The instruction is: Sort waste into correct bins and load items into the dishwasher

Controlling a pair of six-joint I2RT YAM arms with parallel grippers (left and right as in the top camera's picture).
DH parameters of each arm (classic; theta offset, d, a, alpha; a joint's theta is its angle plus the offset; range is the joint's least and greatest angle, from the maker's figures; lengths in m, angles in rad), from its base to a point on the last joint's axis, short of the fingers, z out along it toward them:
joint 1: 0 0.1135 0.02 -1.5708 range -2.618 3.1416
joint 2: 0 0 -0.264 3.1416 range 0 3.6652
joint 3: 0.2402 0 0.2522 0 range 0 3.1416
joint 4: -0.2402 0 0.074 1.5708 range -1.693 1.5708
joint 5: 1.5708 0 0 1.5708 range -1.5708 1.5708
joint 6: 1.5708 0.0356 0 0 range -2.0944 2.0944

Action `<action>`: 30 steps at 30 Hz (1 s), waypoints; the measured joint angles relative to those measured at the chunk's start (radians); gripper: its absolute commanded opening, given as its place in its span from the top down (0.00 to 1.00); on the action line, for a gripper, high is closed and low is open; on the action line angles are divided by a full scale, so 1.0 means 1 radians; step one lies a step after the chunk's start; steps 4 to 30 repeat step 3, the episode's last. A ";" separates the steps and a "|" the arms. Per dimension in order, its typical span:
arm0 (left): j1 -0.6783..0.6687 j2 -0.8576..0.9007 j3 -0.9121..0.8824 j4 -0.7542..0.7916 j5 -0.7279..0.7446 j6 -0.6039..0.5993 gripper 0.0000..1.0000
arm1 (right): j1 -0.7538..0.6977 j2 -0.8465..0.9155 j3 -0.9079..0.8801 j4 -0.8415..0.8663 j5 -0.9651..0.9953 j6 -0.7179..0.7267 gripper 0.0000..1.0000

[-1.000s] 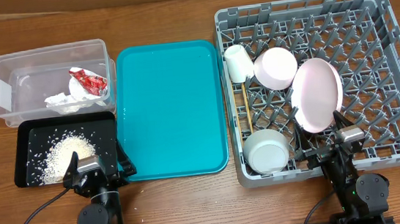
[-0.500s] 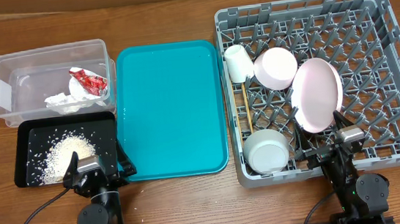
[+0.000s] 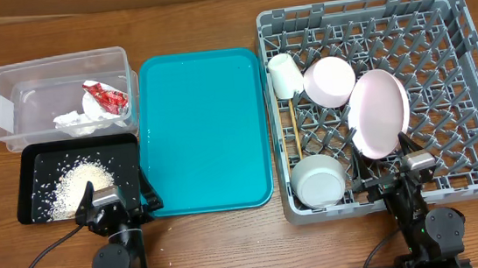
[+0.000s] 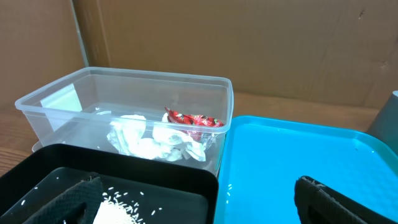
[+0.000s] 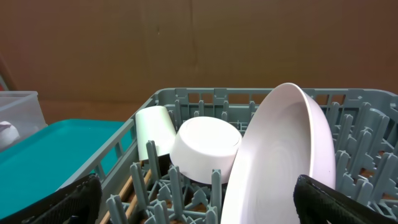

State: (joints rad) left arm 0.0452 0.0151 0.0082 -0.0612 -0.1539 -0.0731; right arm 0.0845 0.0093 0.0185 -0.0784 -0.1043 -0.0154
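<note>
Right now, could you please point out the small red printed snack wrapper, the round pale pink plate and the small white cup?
Red snack wrapper (image 3: 105, 97): overhead view, its middle.
Pink plate (image 3: 379, 113): overhead view, its middle.
White cup (image 3: 281, 76): overhead view, its side.

No text can be read; the red snack wrapper (image 4: 194, 119) in the clear tub (image 4: 74, 87) carries printing too small to make out.
</note>
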 measured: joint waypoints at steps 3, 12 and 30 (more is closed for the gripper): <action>0.000 0.000 0.000 0.000 0.000 0.000 0.00 | 0.000 0.000 0.000 0.000 0.000 0.000 0.00; 0.000 0.000 0.000 0.000 0.000 0.000 0.00 | 0.000 0.000 0.000 0.000 0.000 0.000 0.00; 0.000 0.000 0.000 0.000 0.000 0.000 0.00 | 0.000 0.000 0.000 0.000 0.000 0.000 0.00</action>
